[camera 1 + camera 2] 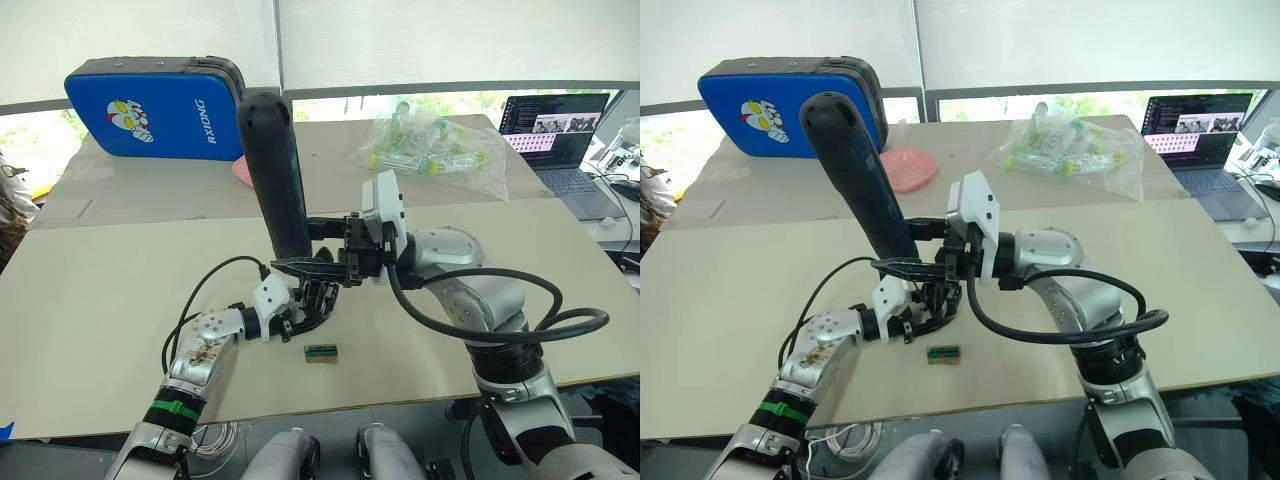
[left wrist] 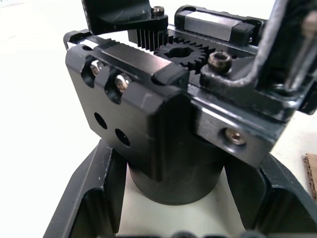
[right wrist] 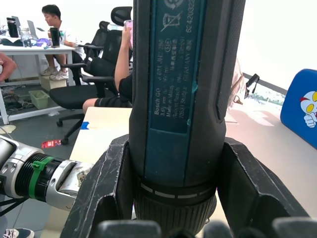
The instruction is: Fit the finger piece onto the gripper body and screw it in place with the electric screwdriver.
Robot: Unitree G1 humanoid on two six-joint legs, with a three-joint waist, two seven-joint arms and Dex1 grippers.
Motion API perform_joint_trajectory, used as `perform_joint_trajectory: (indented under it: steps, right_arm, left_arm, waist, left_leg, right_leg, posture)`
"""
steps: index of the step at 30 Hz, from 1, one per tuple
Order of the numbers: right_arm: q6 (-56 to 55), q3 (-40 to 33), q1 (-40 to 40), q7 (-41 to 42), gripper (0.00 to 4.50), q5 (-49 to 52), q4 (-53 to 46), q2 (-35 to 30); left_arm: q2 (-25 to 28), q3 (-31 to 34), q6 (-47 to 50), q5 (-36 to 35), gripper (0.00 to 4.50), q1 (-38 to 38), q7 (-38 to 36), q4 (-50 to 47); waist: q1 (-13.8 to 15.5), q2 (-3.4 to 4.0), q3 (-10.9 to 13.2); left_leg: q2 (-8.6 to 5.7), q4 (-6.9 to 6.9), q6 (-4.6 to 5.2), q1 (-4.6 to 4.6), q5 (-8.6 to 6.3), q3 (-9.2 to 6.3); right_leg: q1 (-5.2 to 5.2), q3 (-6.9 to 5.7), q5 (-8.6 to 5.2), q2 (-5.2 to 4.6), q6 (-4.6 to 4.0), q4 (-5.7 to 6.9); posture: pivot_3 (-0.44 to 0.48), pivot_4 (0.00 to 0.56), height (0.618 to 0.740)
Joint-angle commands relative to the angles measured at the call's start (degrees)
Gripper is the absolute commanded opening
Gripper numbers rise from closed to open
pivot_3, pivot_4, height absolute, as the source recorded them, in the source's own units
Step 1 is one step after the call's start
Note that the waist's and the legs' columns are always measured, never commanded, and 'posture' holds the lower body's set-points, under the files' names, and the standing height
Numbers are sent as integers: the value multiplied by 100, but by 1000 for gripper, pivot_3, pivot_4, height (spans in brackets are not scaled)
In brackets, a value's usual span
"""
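Standing electric screwdriver (image 1: pixel 277 175) between right jaws

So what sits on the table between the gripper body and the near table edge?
Only a small green-and-tan block lies there, just in front of the gripper body; the remaining table stretch is bare, seen in both eye views.

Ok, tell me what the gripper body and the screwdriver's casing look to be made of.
Gripper body: looks like black anodized or painted metal, judging by crisp machined edges, a satin sheen and steel screws; hard plastic can't be excluded. Electric screwdriver: likely moulded plastic, matte dark casing with printed lettering and a ribbed collar low down.
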Motion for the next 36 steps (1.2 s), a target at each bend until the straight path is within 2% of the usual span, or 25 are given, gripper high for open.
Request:
perform_joint_trajectory:
  steps: [1,36]
  right_arm:
    - [-134,-92,-41,-31,1941,51,-243,24]
    - [-168,-158,-235,8,1941,67,-200,-24]
  left_arm:
    - [96,-146,172,127,2314,206,-86,225]
    - [65,-154,171,123,2314,217,-70,236]
  waist:
    - [0,0,0]
    - [-2,0,0]
  left_leg:
    - [0,0,0,0,0,0]
    - [0,-1,0,1,0,0]
  right_leg:
    - [0,0,0,0,0,0]
    - [0,0,0,0,0,0]
  posture:
    - [0,150,740]
    - [0,150,740]
